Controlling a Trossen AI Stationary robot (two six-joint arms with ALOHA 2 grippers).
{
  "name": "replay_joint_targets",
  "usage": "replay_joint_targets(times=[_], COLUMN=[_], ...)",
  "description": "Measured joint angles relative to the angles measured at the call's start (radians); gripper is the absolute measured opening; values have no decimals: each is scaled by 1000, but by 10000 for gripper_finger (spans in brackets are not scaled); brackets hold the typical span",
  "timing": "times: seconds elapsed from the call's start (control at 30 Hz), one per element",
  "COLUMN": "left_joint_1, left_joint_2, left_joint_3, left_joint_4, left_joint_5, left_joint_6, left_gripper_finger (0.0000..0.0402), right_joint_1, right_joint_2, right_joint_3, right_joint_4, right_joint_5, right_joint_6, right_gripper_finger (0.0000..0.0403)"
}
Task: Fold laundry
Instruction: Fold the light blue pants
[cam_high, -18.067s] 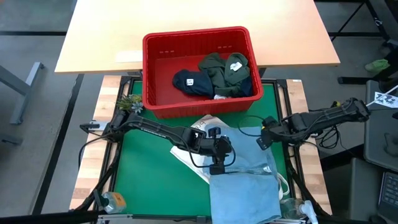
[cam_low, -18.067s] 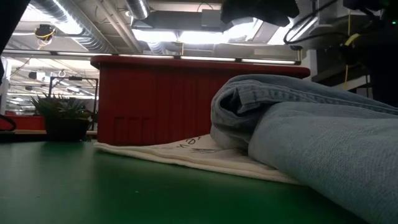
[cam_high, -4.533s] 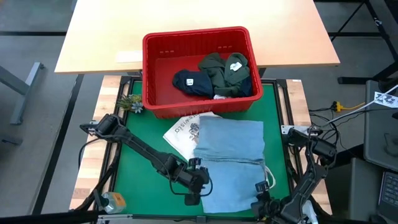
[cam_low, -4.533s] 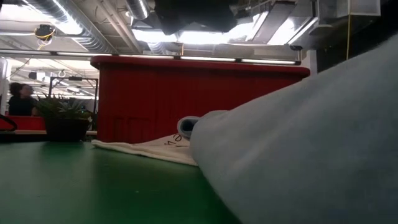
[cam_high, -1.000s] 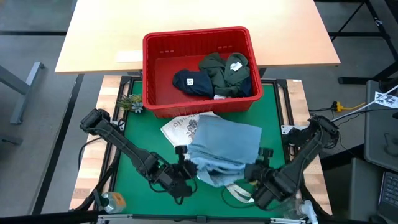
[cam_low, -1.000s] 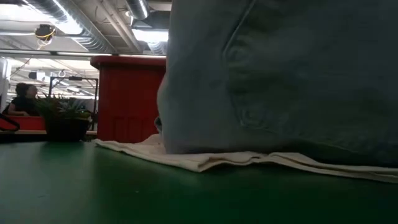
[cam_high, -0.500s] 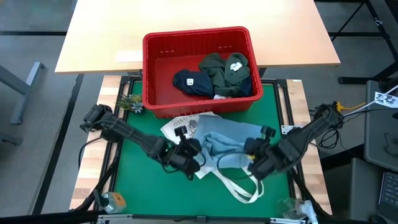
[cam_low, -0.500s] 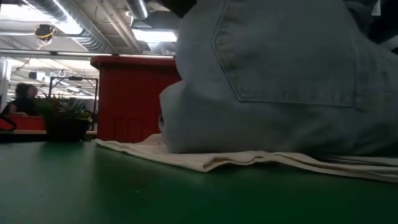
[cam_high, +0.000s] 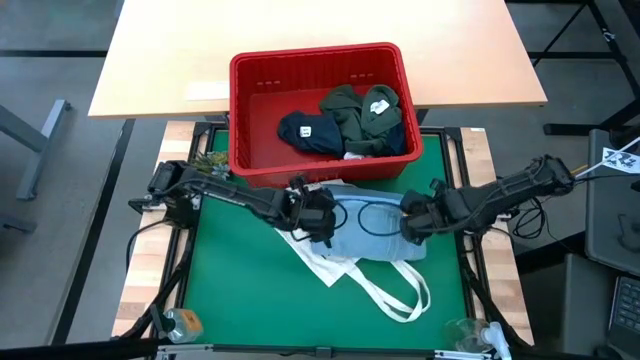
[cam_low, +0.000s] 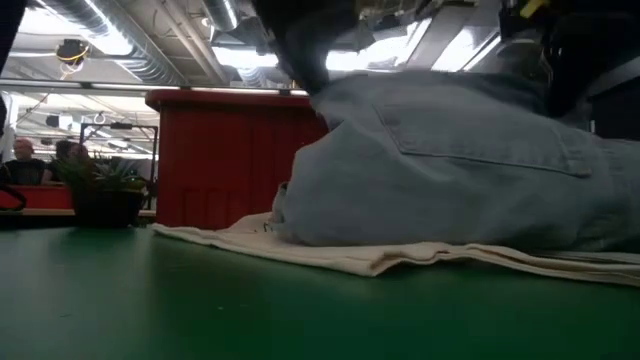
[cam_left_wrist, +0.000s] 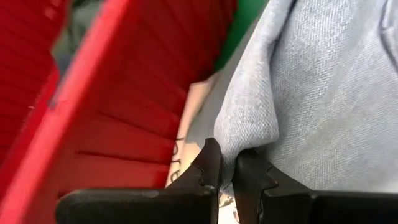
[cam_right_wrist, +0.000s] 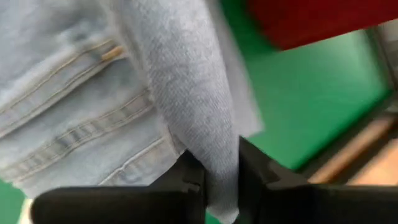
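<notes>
- Left gripper pinched tight on a fold of the denim garment; right gripper clamps its other edge.
- I see the denim mid-mat, lying on the white tote bag, handles trailing toward 6 o'clock.
- Red basket at 12 o'clock, right against the work area, holds navy and olive garments.
- Small plant at 10 o'clock.

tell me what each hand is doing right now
Left hand: closed, pinching a fold of the light blue denim garment.
Right hand: closed on the same denim garment's other edge.
</notes>
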Motion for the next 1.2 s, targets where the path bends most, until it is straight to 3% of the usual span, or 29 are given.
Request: replay_joint_targets(times=[0.17, 0.47, 0.87, 1.0, 1.2], left_joint_1=[39, 77, 80, 80, 80], left_joint_2=[41, 43, 42, 42, 42], left_joint_3=[-1, -1, -2, -2, -2], left_joint_4=[-7, -10, -21, -21, -19], left_joint_5=[40, 36, 47, 1, -17], left_joint_6=[6, -1, -2, -2, -2], left_gripper_finger=[14, 37, 72, 100, 146], right_joint_1=[-80, -169, -177, -176, -176], right_joint_2=[-21, -21, -21, -21, -21], right_joint_3=[-86, -121, -122, -122, -122], right_joint_4=[128, 149, 176, 177, 159], right_joint_5=[-77, 44, 58, 85, 251], right_joint_6=[-132, -196, -246, -252, -253], right_gripper_finger=[49, 49, 51, 81, 158])
